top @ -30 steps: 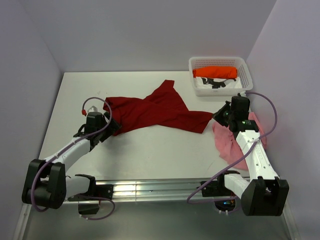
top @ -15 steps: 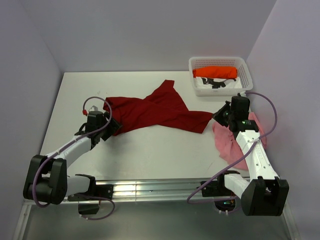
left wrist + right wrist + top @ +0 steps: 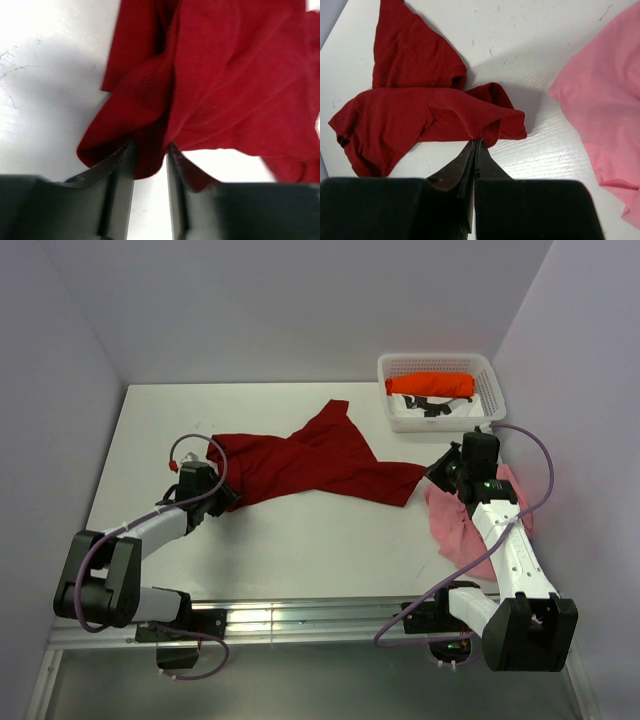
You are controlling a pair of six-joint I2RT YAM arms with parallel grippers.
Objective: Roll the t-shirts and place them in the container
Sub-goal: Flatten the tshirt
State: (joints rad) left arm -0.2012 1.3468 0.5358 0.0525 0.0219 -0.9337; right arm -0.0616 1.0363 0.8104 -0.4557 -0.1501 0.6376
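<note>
**Item 1, dark red t-shirt** point(image 3: 310, 462): lies crumpled and twisted at the centre of the table point(image 3: 300, 550), not yet spread and not rolled.
- The left gripper point(image 3: 222, 494) is at the shirt's 9 o'clock edge. Its jaws are narrow, with a fold of the red cloth between them.
- The right gripper point(image 3: 436, 472) is at the shirt's 3 o'clock corner. Its jaws are pressed together and appear to nip the hem at the very tips.

**Item 2, pink t-shirt** point(image 3: 452, 525): lies in a loose heap at 4 o'clock on the table, partly under the right arm. Nothing grips it.

**Item 3, orange-red t-shirt** point(image 3: 432, 385): already a roll, lying beside a rolled white shirt with black print inside the white basket point(image 3: 436, 359) at 1 o'clock.

**Step in hand (judged):** taking hold of both ends of item 1 so that it can be flattened; 2 of the 4 shirts look finished.

**Next move calls for:** drawing the 2 grips apart, toward 9 and 3 o'clock, evenly and low, so that the twist opens without either thin pinch slipping off.

**Brands, labels, writing:** none legible on the shirts, basket or arms.
</note>
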